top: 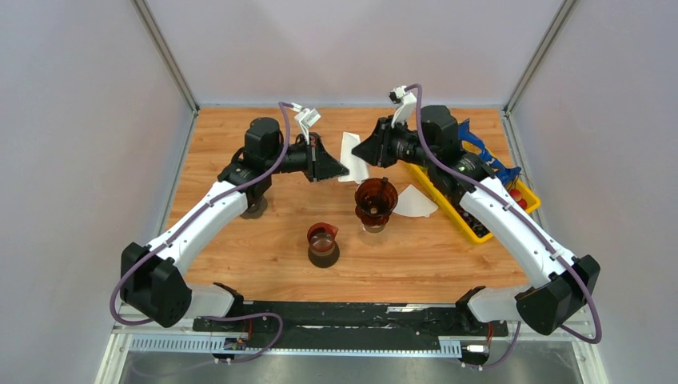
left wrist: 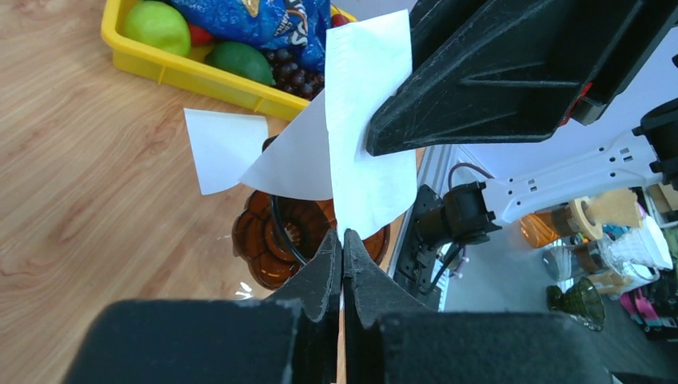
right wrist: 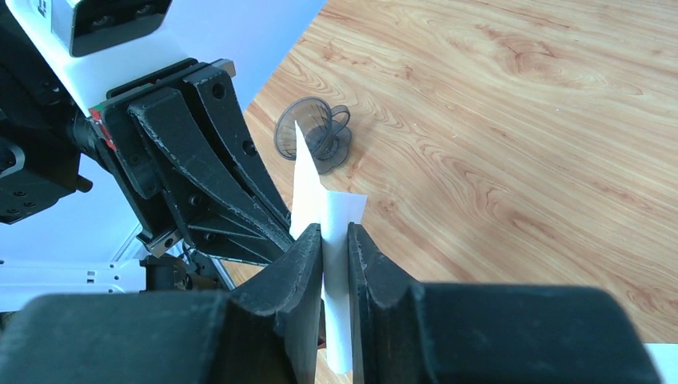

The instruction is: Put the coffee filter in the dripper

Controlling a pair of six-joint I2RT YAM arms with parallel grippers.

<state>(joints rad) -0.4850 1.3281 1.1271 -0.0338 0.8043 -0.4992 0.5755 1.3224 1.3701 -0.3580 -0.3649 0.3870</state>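
Note:
A white paper coffee filter [top: 349, 154] hangs in the air between both grippers, above and behind the brown dripper [top: 376, 198]. My right gripper [right wrist: 334, 232] is slightly open around the filter [right wrist: 310, 188]. My left gripper [left wrist: 342, 240] is shut, its tips pinching the filter's lower corner [left wrist: 364, 144]. The filter's two layers are spread a little apart. The dripper [left wrist: 276, 240] stands on the table just below, with nothing in it. In the top view the left gripper [top: 342, 170] and right gripper [top: 357, 150] face each other, tips nearly touching.
A second filter [top: 417, 202] lies flat on the table right of the dripper. A glass server [top: 323, 244] with dark liquid stands in front. A yellow tray [top: 468, 224] of fruit and a blue bag sits at right. A grey clear cup [right wrist: 313, 138] lies under the left arm.

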